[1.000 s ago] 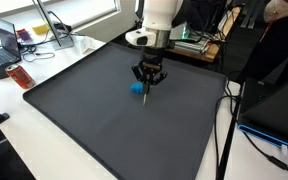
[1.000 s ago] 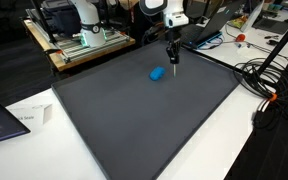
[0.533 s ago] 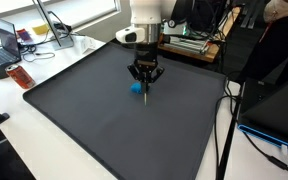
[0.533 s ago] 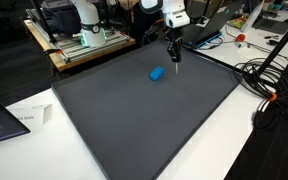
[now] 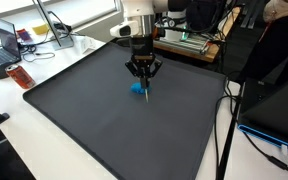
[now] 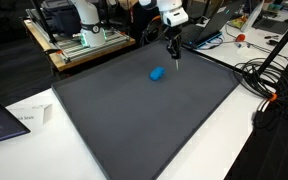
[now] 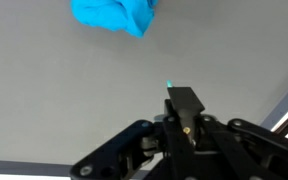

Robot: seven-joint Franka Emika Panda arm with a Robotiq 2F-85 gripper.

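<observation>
A: Is the gripper (image 5: 144,74) empty?
B: Nope, clamped shut on a thin pen (image 5: 146,91), pinched up top so the tip points down at the mat (image 5: 94,125), just beside the blue blob (image 5: 136,87).

- Claw (image 7: 184,100): black, matt, hard finish; plastic or coated metal cannot be told.
- Slim rod (image 7: 170,87) clamped in the claw: pale, with a teal tip; material not discernible.
- Blue lump (image 7: 114,15): soft and crumpled, cloth-like, matt.
- Mat (image 5: 114,130): dark grey, smooth, matt, even.
- Tabletop (image 6: 234,130): white, smooth, faint sheen.
- Arm shell (image 5: 136,12): white, glossy, plastic-looking.
</observation>
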